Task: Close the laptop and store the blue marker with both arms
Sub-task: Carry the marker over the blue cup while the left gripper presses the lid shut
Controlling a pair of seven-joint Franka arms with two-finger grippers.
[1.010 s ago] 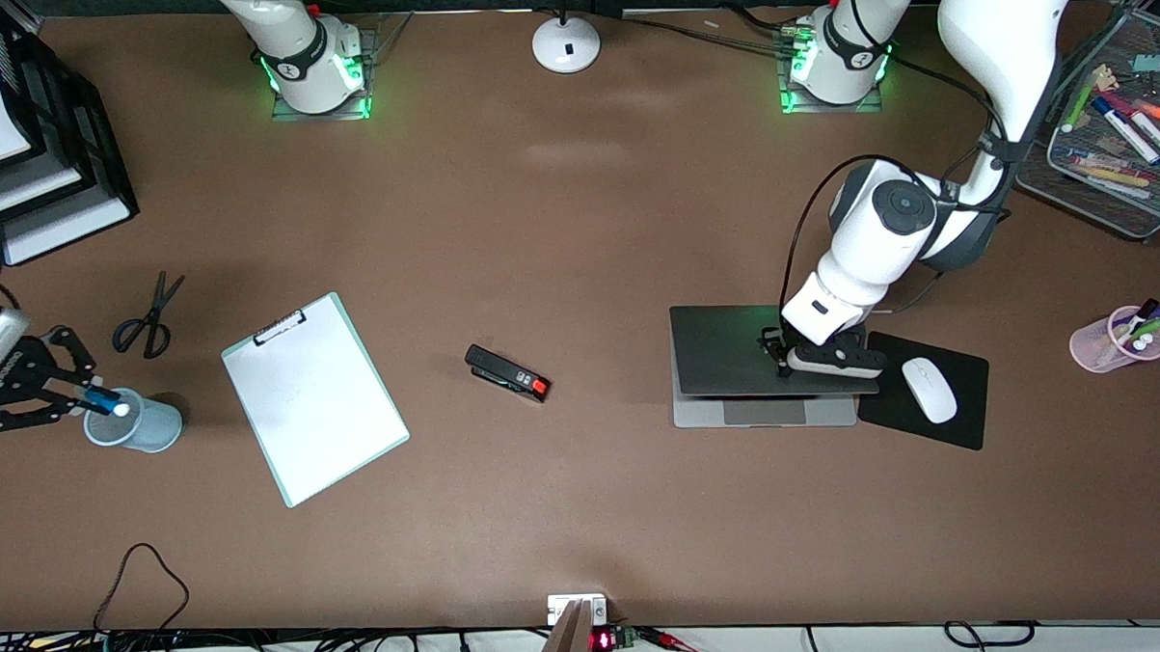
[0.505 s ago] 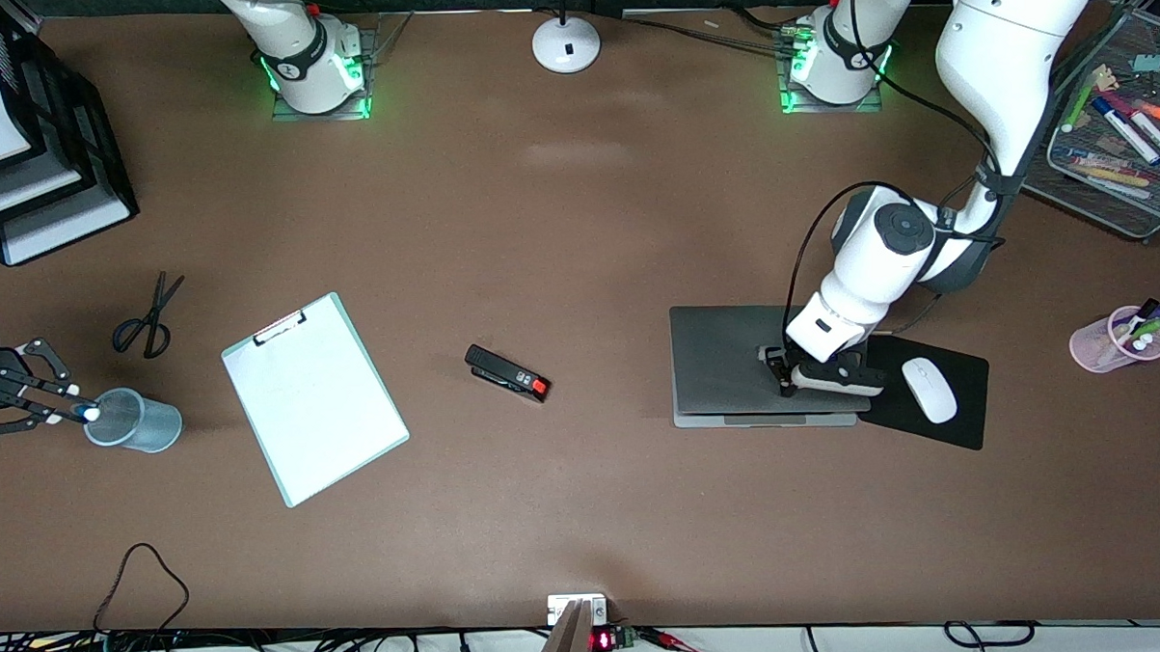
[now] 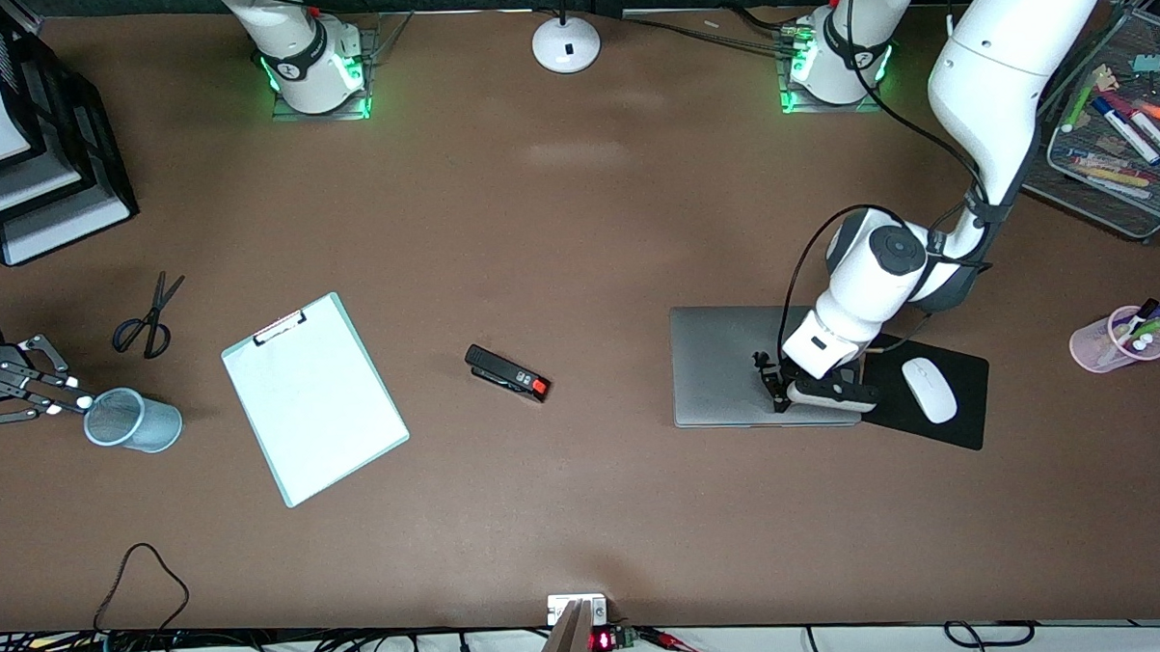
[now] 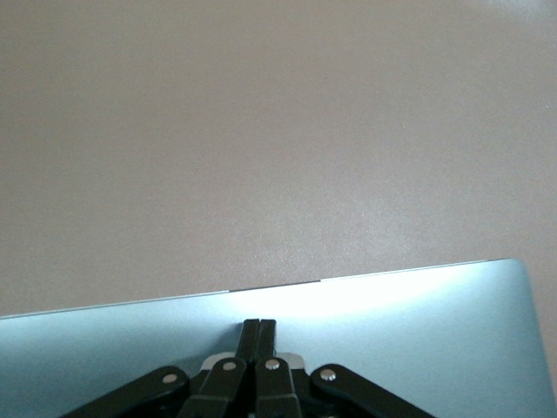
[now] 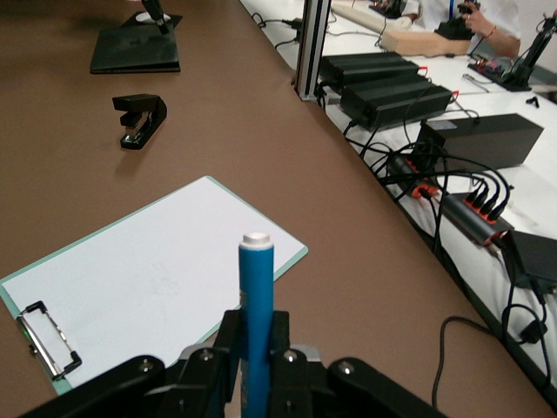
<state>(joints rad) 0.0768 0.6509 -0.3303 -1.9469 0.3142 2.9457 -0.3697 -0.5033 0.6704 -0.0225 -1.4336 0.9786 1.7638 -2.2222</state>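
Observation:
The silver-grey laptop [image 3: 726, 359] lies closed on the table toward the left arm's end. My left gripper [image 3: 773, 389] is shut, its fingertips [image 4: 258, 329] pressed together on the lid [image 4: 409, 331] near the edge nearest the front camera. My right gripper [image 3: 69, 404] is at the right arm's end of the table, beside the rim of a blue mesh cup [image 3: 138, 423]. It is shut on the blue marker [image 5: 256, 322], whose white tip [image 5: 257, 237] sticks out past the fingers. In the front view only that white tip [image 3: 87, 403] shows.
A clipboard [image 3: 312, 398], scissors [image 3: 146, 317] and a black stapler [image 3: 507, 373] lie mid-table. A white mouse [image 3: 930, 389] sits on a black mouse pad [image 3: 969, 423] beside the laptop. A pink pen cup [image 3: 1116, 341], a mesh tray [image 3: 1086, 178] and black paper trays [image 3: 44, 161] stand at the ends.
The laptop lid has gone from partly open to fully closed under my left gripper. My right gripper has drawn back from over the mesh cup toward the table's end, still holding the marker.

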